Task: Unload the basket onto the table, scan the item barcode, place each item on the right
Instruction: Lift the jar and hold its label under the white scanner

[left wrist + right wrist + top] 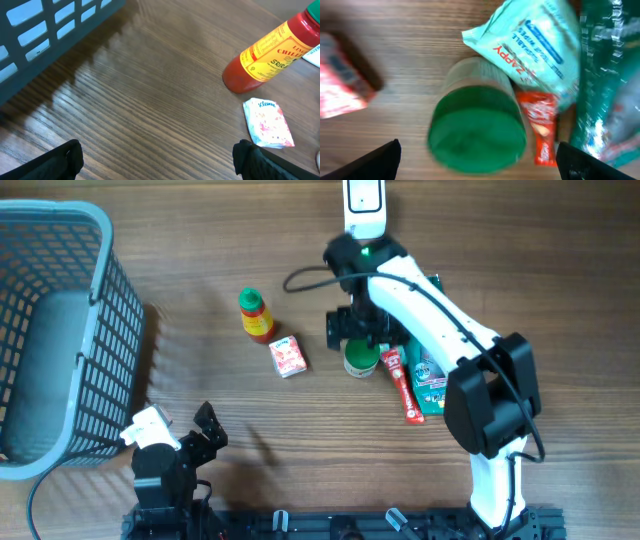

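Observation:
A jar with a green lid (360,362) stands mid-table. My right gripper (357,335) hangs just over it, open. In the right wrist view the green lid (477,130) lies between the spread fingers (375,162), with a gap on each side; the picture is blurred. My right gripper (480,167) holds nothing. A chili sauce bottle (255,315) and a small tissue packet (287,357) lie to the jar's left. My left gripper (205,430) rests open near the front left; the left gripper (160,165) shows only bare wood between its fingers.
A wipes packet (430,375), a red sachet (403,385) and a green bag (610,75) crowd the jar's right side. A grey basket (60,330) fills the left edge. A white device (362,205) sits at the back edge.

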Controlling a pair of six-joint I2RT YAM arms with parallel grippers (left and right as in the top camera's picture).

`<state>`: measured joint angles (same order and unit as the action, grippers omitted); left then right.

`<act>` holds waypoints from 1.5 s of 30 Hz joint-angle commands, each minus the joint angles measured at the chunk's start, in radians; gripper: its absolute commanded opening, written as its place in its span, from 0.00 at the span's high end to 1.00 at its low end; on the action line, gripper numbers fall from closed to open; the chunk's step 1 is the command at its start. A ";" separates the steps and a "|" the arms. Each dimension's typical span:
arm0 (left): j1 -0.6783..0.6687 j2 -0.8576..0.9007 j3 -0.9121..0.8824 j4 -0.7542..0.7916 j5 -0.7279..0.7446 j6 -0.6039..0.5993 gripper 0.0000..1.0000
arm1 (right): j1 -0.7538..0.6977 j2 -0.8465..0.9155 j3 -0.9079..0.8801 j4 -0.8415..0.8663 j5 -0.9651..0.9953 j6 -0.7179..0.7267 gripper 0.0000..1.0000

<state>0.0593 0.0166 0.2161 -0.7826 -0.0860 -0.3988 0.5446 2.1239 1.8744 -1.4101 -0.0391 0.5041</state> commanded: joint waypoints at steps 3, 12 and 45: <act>0.001 -0.002 -0.005 -0.001 -0.017 0.001 0.00 | -0.006 -0.027 0.101 -0.011 0.009 0.169 0.00; 0.001 -0.002 -0.005 -0.001 -0.017 0.001 0.00 | -0.021 -0.022 0.025 -0.003 0.036 0.584 0.00; 0.001 -0.002 -0.005 -0.001 -0.017 0.001 0.00 | -0.034 -0.025 -0.357 0.370 -0.138 0.469 0.60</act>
<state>0.0593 0.0166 0.2161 -0.7826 -0.0856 -0.3988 0.5205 2.1044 1.5021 -1.0088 -0.0788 1.0851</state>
